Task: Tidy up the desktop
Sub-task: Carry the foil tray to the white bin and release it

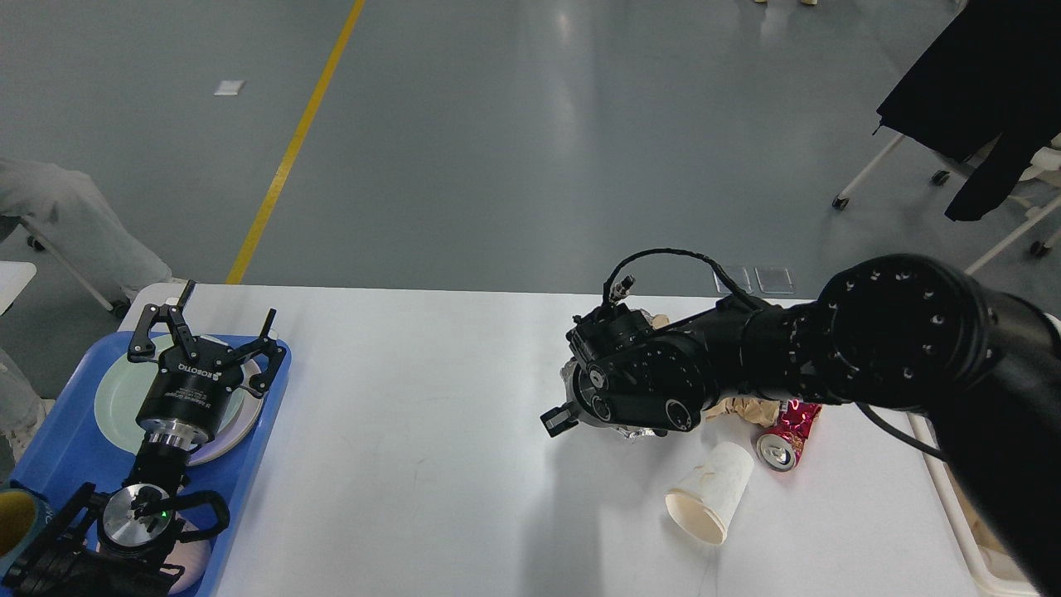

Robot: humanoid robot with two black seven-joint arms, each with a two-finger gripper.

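Note:
The white desktop (414, 398) holds litter at its right side. A white paper cup (709, 493) lies on its side. A crushed red can (787, 427) lies beside it. Crumpled brown paper (750, 408) and a scrap of silver foil (634, 431) show from under my right gripper (580, 398). That gripper is dark and end-on over the foil, so its fingers cannot be told apart. My left gripper (203, 340) is open and empty above the blue tray (249, 464).
A pale green plate (112, 398) lies in the tray under my left gripper. A cream bin (978, 531) stands at the table's right edge, mostly behind my right arm. Chairs on wheels stand on the floor at the far right.

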